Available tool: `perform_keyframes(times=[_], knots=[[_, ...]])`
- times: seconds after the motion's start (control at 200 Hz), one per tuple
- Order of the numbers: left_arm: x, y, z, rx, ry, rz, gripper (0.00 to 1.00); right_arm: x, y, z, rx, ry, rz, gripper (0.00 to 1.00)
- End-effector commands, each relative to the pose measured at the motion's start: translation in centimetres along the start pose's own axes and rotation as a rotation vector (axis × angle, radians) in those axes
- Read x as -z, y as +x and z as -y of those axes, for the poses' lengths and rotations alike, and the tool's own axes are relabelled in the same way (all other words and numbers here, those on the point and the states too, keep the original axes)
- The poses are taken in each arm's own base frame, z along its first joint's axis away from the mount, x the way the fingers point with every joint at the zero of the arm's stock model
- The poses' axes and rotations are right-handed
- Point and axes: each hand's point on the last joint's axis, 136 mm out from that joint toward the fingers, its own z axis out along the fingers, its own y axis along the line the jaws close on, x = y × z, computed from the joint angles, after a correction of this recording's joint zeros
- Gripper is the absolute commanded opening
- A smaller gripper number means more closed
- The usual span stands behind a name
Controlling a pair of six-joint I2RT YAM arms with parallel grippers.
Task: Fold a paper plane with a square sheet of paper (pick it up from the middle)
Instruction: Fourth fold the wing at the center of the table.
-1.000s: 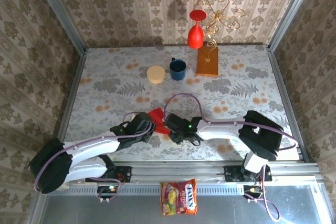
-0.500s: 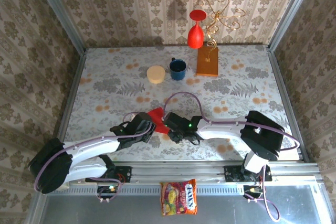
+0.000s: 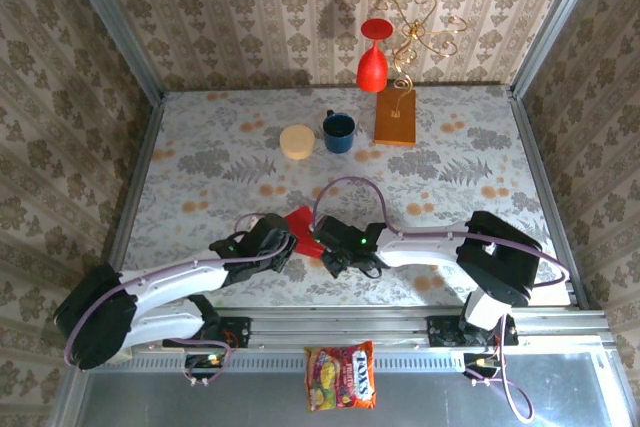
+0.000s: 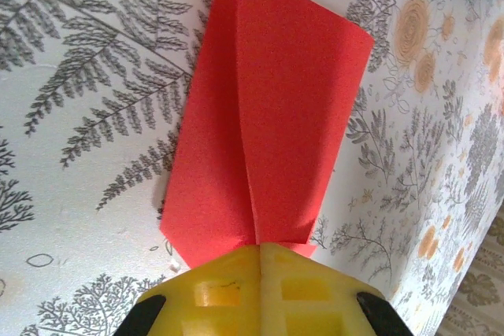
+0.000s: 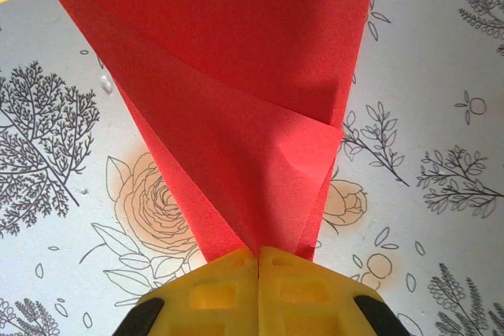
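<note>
Two grippers are pinched onto the same piece of red paper, low down at the near middle of the tabletop (image 3: 200, 162). The left gripper (image 4: 260, 251) has its yellow jaws pressed flat together with one end of the square sheet of paper (image 4: 268, 108) caught in the seam. The right gripper (image 5: 258, 256) is clamped the same way on another corner. From above they face each other, left gripper (image 3: 286, 243) and right gripper (image 3: 325, 247), with the paper (image 3: 300, 224) showing between and just beyond them.

It is no longer a flat square. The left wrist view shows a long centre crease with two flaps meeting along it. The right wrist view shows layered panels tapering down into the jaws, one with a dented corner. I would say the early folds are in and the shape is narrowing, but it does not yet read as a clean dart — the far end looks blunt and the layers sit loosely. Sharpening the nose, folding down the wings and pressing the creases seem to be what is left. Whether the paper rests on the tabletop or hangs just above it, I cannot tell.

Well away at the far side stand a blue mug (image 3: 338, 132), an orange-brown block (image 3: 396, 115) and a gold wire rack with a red goblet hanging upside down.
</note>
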Motion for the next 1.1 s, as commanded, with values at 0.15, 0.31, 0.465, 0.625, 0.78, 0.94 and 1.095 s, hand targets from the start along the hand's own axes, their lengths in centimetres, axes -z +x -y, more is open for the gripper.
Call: perform_keyframes(times=[0.15, 0.31, 0.465, 0.625, 0.78, 0.94, 1.095], knots=[[2.3, -1.7, 2.9, -0.158, 0.02, 0.091, 0.16, -0.8, 2.2, 1.7, -0.199, -0.122, -0.058, 0.0], [3.3, -2.1, 4.0, -0.256, 0.021, 0.123, 0.16, -0.9, 2.7, 2.5, -0.337, -0.246, -0.068, 0.0], [3.3, -2.0, 4.5, -0.376, -0.003, 0.129, 0.13, -1.3, 3.1, 2.6, -0.461, -0.359, -0.085, 0.0], [2.0, -0.8, 5.5, -0.52, 0.03, 0.09, 0.09, -2.0, 3.6, 3.0, -0.609, -0.467, -0.108, 0.0], [0.4, 1.0, 6.5, -0.668, 0.067, 0.028, 0.04, -2.5, 4.1, 3.6, -0.756, -0.551, -0.124, 0.0], [-1.1, 3.0, 8.1, -0.797, 0.126, -0.032, 0.0, -3.0, 4.9, 4.0, -0.833, -0.582, -0.14, 0.0], [-2.5, 3.8, 8.8, -0.885, 0.145, -0.058, 0.0, -3.3, 5.7, 4.3, -0.864, -0.577, -0.151, 0.0]])
